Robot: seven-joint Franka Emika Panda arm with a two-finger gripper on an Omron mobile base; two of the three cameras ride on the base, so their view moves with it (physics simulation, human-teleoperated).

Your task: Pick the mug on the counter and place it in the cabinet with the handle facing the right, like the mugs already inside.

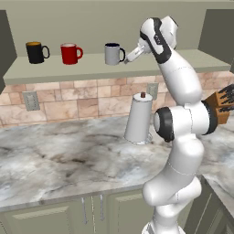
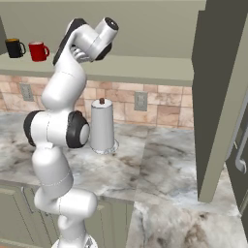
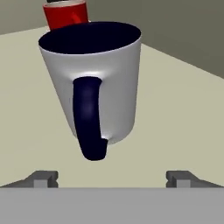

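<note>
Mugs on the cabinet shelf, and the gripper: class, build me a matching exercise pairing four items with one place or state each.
Column one:
1. black mug
2. red mug
3. grey mug
4. gripper

Column two:
A. middle of the three on the shelf
B. open, holding nothing, just to the right of the dark handle
C. leftmost on the shelf
D. rightmost on the shelf, handle to the right

Pairs: 1-C, 2-A, 3-D, 4-B
</note>
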